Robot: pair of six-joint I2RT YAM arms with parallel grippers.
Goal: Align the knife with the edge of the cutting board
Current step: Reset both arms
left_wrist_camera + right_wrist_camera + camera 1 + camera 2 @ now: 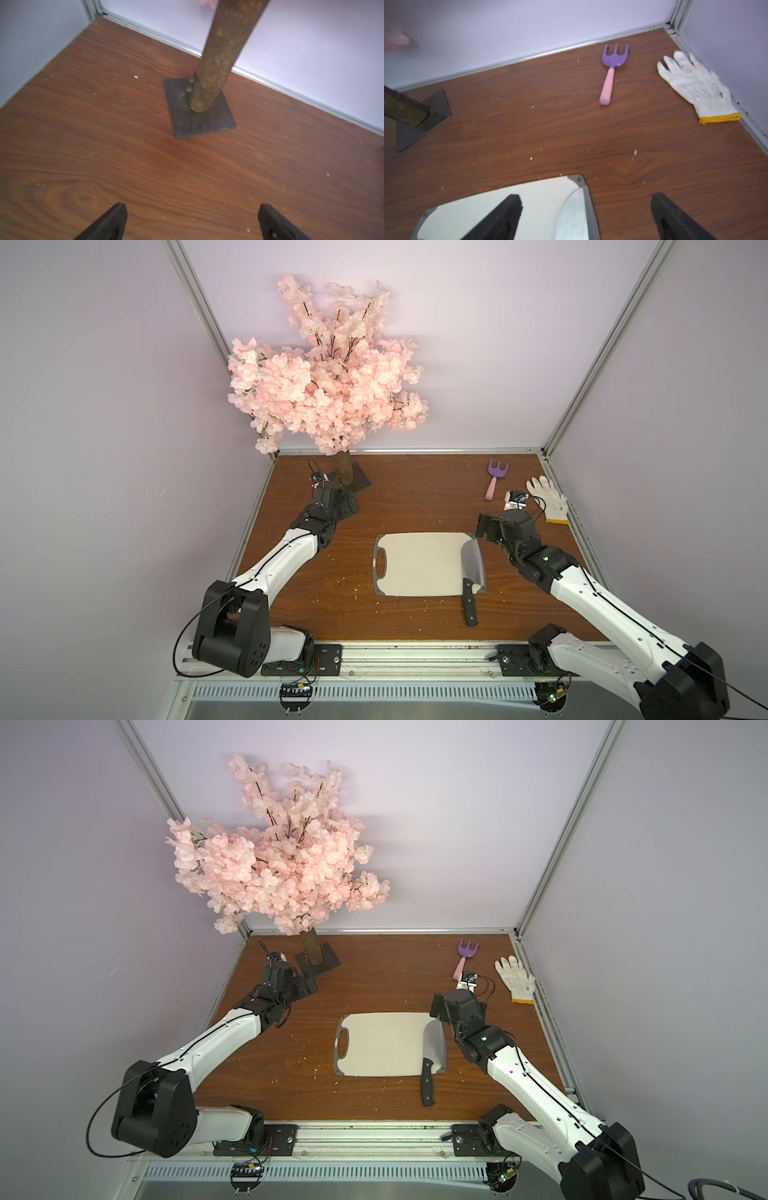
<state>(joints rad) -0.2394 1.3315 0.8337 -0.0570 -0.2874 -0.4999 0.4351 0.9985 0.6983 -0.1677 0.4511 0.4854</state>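
knife [472,568]: broad silver blade; black riveted handle

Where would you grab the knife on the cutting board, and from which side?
Probably by the black handle of the knife, from above, jaws across its narrow width. The blade lies flat along the cutting board edge, leaving little to pinch, while the handle sticks out past the near edge over the table. The open right gripper is closest.

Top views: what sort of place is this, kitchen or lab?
Likely a robot test cell, not a kitchen: aluminium framing walls in a wood-grain tabletop, left arm and right arm sit on a front rail, props mismatch: cutting board, knife, fake blossom tree, toy fork.
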